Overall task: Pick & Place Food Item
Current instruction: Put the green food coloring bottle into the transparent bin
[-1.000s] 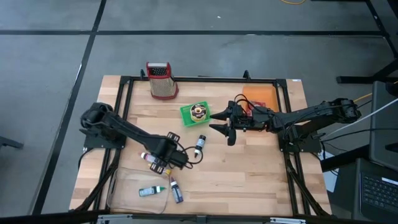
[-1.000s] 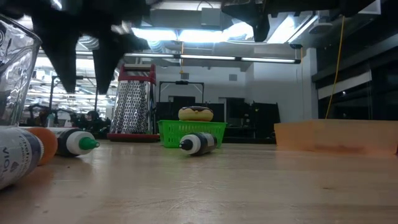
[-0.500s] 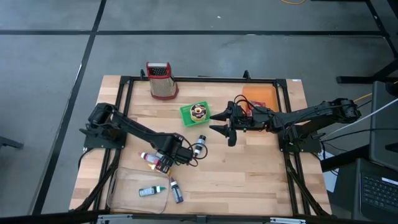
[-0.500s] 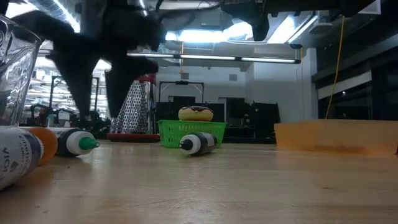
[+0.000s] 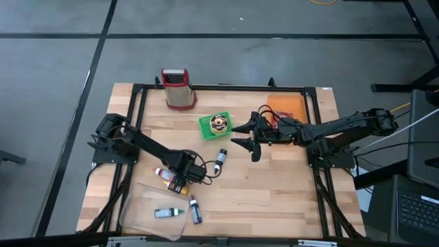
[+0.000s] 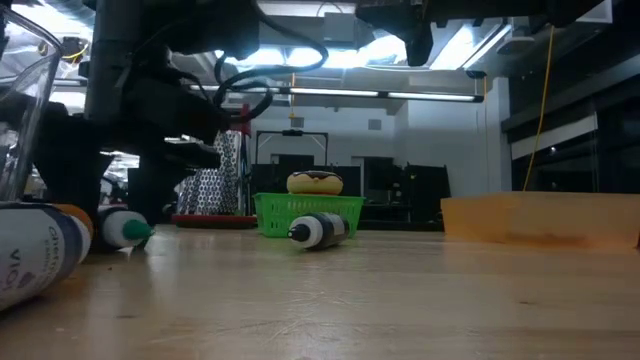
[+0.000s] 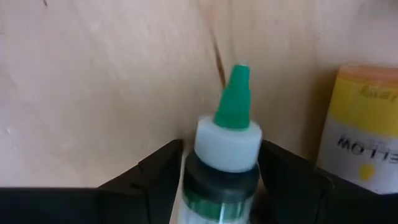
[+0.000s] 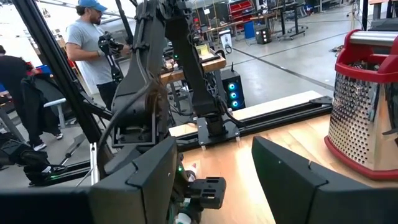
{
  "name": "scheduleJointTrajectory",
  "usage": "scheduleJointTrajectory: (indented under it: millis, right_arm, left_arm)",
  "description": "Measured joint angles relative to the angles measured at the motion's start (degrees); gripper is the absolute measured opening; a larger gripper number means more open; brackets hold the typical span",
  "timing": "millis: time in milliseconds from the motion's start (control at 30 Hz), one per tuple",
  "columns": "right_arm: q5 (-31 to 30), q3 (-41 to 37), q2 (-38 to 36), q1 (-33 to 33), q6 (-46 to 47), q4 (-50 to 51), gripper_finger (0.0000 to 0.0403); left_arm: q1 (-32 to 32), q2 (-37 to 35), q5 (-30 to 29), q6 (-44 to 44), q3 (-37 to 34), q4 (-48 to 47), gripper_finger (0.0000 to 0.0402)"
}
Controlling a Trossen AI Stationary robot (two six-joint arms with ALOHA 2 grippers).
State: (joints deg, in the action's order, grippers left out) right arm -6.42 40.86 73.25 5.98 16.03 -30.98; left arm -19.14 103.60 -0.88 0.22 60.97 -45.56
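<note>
- Fingers of the left gripper point(image 7: 221, 180) sit on both sides of a little bottle with a green tip point(image 7: 227, 149). They look close around it, but I cannot tell if they squeeze it yet.
- Left gripper point(image 5: 180, 180) is low over the desk point(image 5: 274, 185), next to a yellow bottle point(image 7: 364, 127) and just above a clear tray point(image 5: 137, 213).
- Middle of the desk: a small green basket point(image 5: 209, 125) holds the donut point(image 5: 219, 123), the food to pick up. A dark bottle point(image 5: 221, 157) lies near it.
- Right gripper point(image 5: 247, 136) hangs just beside the basket with its fingers wide and holding nothing.
- A red grater point(image 5: 177, 88) stands far back, and an orange bin point(image 5: 287, 106) lies behind the right arm.
- What could go wrong: the round bottle may roll or slip out if the fingers are not tight, and it may bump the yellow bottle.
- The donut is not touched yet. A push on the light basket may slide it away.
</note>
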Motion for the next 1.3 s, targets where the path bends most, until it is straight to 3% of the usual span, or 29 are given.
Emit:
scheduleJointTrajectory:
  millis: [133, 367, 467, 800, 1067, 1300]
  right_arm:
    - [0.0, 0.0, 0.0, 0.0, 0.0, 0.0, 0.0213]
    - [0.0, 0.0, 0.0, 0.0, 0.0, -0.1, 0.0213]
    - [-0.2, 0.0, 0.0, 0.0, 0.0, -0.3, 0.0213]
    - [-0.2, 0.0, 0.0, 0.0, 0.0, -0.3, 0.0213]
    - [-0.2, 0.0, 0.0, 0.0, -0.2, -0.1, 0.0213]
    - [-0.2, 0.0, 0.0, 0.0, -0.1, -0.2, 0.0213]
  left_arm:
    - [0.1, -0.1, -0.6, -0.9, -0.3, -0.5, 0.0198]
    - [0.9, -1.9, -2.4, -2.2, 0.2, -2.8, 0.0144]
    - [2.0, -4.4, -3.7, -3.0, 0.4, -3.2, 0.0143]
    - [3.2, -21.0, -8.0, -11.2, 0.4, -4.5, 0.0143]
    - [-8.4, -34.8, -8.7, -28.5, 0.4, -4.0, 0.0143]
    - [-22.4, -33.9, -12.4, -44.7, 0.2, -4.2, 0.0142]
